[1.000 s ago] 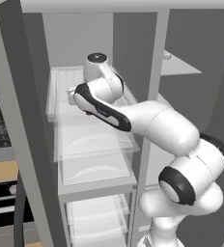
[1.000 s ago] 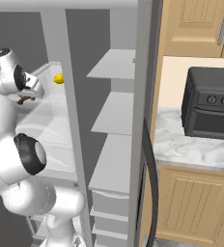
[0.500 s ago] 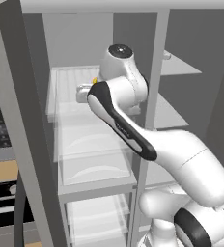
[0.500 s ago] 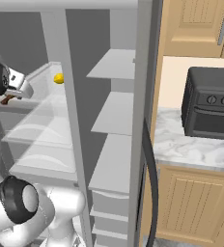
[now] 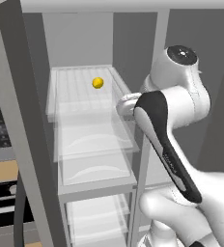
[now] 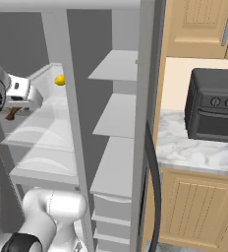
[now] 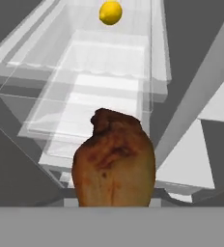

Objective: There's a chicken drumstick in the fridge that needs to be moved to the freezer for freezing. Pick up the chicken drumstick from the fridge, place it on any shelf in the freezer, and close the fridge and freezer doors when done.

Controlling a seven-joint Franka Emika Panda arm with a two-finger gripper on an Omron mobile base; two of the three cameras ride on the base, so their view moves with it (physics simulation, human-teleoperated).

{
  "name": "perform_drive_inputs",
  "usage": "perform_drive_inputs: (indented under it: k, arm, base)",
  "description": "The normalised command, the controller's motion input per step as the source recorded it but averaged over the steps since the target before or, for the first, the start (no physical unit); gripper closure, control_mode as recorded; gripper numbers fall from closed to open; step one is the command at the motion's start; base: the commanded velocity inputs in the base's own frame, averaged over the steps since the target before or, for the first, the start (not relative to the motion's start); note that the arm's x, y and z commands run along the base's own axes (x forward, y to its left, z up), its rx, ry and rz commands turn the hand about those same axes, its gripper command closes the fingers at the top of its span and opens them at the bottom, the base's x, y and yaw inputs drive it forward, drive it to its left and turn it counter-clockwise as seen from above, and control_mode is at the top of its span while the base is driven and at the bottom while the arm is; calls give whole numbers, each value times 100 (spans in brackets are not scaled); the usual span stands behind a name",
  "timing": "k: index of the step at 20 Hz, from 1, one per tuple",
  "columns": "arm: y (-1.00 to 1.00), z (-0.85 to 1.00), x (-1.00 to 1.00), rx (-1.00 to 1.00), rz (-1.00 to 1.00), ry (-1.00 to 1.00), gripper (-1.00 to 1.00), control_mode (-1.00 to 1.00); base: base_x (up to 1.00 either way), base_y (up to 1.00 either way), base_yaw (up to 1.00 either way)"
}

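Note:
The chicken drumstick is brown and roasted-looking and sits close up in the hand view, held between my fingers. In the right base view my gripper is shut on the drumstick, hanging in front of the glass shelves of the left compartment. The white hand sits by the divider post between the two compartments. Grey shelves fill the right compartment. Both doors stand open.
A yellow lemon lies far back on the top glass shelf. The open left door flanks the shelves, and the right door's edge stands beside a black toaster oven on a marble counter.
My arm has swung right and drawn the hand out from over the left glass shelf toward the divider, carrying the drumstick with it. The lemon has stayed put.

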Motion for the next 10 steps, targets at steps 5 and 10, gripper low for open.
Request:
perform_drive_inputs:
  k: [5,10]
  arm:
    - [-100,42,-94,-6,16,-23,100,-100]
    - [-94,52,-34,-1,7,-20,100,-100]
  base:
    - [0,0,0]
    - [0,0,0]
